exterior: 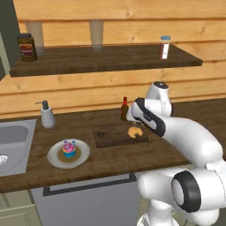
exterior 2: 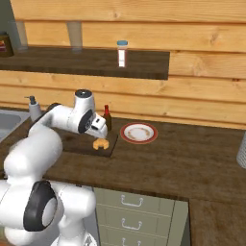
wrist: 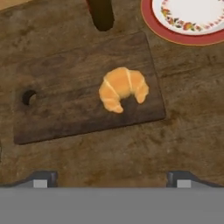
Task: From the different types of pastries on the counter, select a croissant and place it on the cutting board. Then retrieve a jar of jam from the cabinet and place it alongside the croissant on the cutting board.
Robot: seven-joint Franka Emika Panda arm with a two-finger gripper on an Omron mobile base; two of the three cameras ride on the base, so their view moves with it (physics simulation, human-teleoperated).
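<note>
The croissant (wrist: 123,89) lies flat on the cutting board (wrist: 65,105), toward the board's right end in the hand view, its horns pointing down toward the camera. In the left base view the croissant (exterior: 134,131) is in full view, and the cutting board (exterior: 110,134) is cut off on its right by the arm. A round hole shows near the board's left end.

The gripper (wrist: 111,179) hangs above the counter (wrist: 183,131), clear of the croissant; its two tips stand wide apart at the bottom of the hand view with nothing between them. In both base views the fingers themselves are hidden by the hand.

Just behind the board stands a slim dark bottle (exterior 2: 107,118) with a red cap; only its base reaches into the hand view. Beside the board sits a red-rimmed plate (exterior 2: 139,132), cut off by the hand view's top edge.

Further left, a cupcake (exterior: 69,148) with pink frosting rests on a grey plate (exterior: 55,159), near a soap dispenser (exterior: 47,114) and the sink (exterior: 13,141), which the frame edge crops. On the shelf (exterior: 106,59) stand a dark jar (exterior: 27,47) and a small white bottle (exterior: 165,47); their labels are too small to read.
</note>
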